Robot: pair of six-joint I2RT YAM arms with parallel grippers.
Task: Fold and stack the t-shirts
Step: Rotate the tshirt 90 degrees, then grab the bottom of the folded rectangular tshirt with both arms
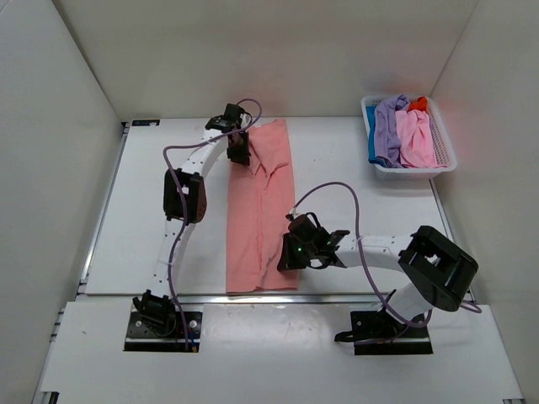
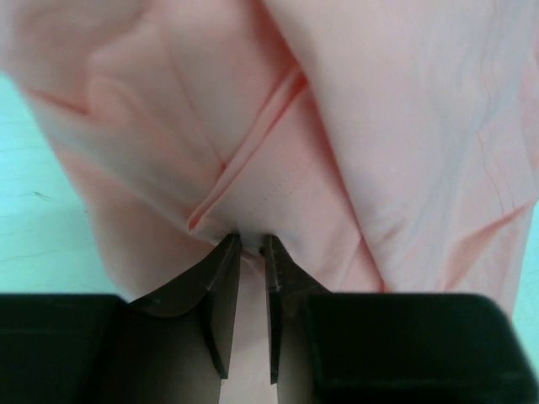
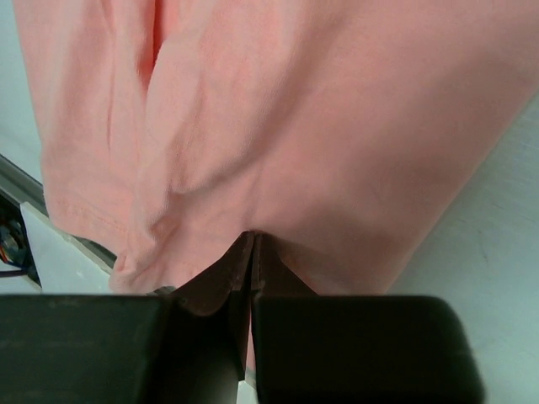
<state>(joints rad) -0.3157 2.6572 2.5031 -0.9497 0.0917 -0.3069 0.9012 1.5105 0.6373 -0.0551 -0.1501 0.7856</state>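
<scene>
Salmon-pink cloth fills both wrist views. Here the left fingers (image 2: 221,286), opening, with only a thin gap so far, are empty just over the salmon-pink t-shirt (image 1: 261,210); the right fingers (image 3: 223,286), pressed fully together, nip its edge. It lies on the worktop (image 1: 362,219) as a long band running from 12 o'clock to 6 o'clock, the left gripper at its 11 o'clock corner, the right grip at its 5 o'clock edge. Judged soft, light and limp, it will sag and crease between holds, so corners and hems give the best purchase. Behind the grippers, the left arm (image 1: 181,198) reaches far towards 12 o'clock, while the right arm (image 1: 438,265) is bent, elbow at 3 o'clock, wrist turned towards 9 o'clock. At 2 o'clock the other t-shirts (image 1: 404,130) sit in the white basket (image 1: 444,165).
</scene>
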